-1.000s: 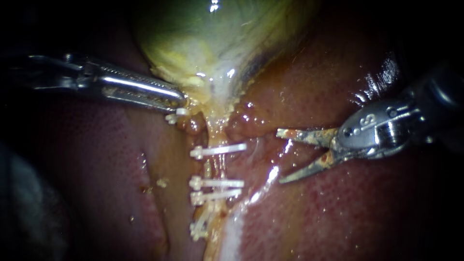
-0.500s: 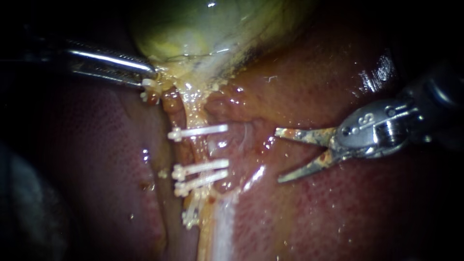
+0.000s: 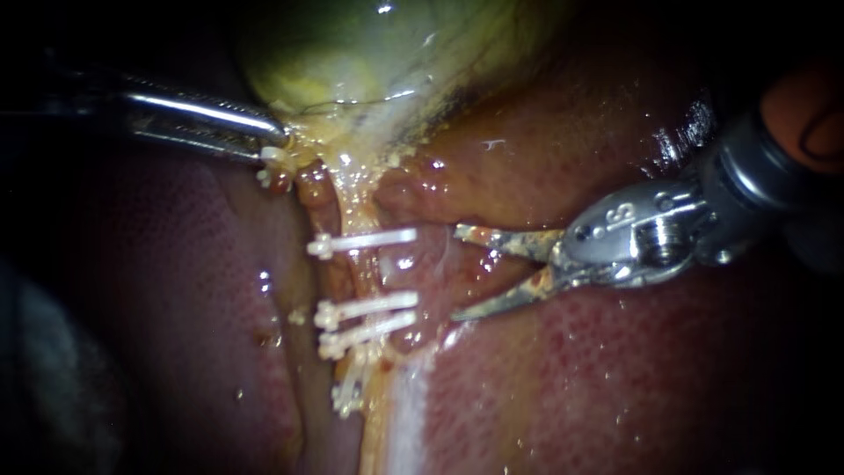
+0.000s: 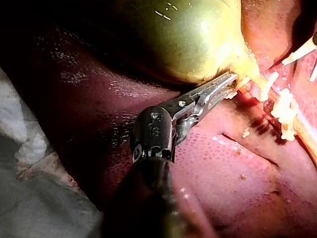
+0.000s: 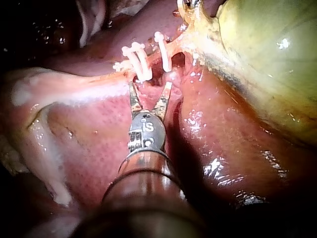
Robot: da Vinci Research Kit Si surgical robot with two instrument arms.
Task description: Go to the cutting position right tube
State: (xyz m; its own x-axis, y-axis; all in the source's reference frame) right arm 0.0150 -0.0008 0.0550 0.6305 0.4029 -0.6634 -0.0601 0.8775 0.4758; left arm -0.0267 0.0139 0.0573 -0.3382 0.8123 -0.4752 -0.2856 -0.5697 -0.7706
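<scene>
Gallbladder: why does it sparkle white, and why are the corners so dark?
Endoscope view: the light glints off the wet gallbladder and liver, and fades at the edges. Right wrist view: a bright glint on the gallbladder. Left wrist view: small glints too.

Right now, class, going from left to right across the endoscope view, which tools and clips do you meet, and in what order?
The left instrument, jaws shut on the neck of the gallbladder → white clips → right instrument, jaws open toward the clips.
</scene>
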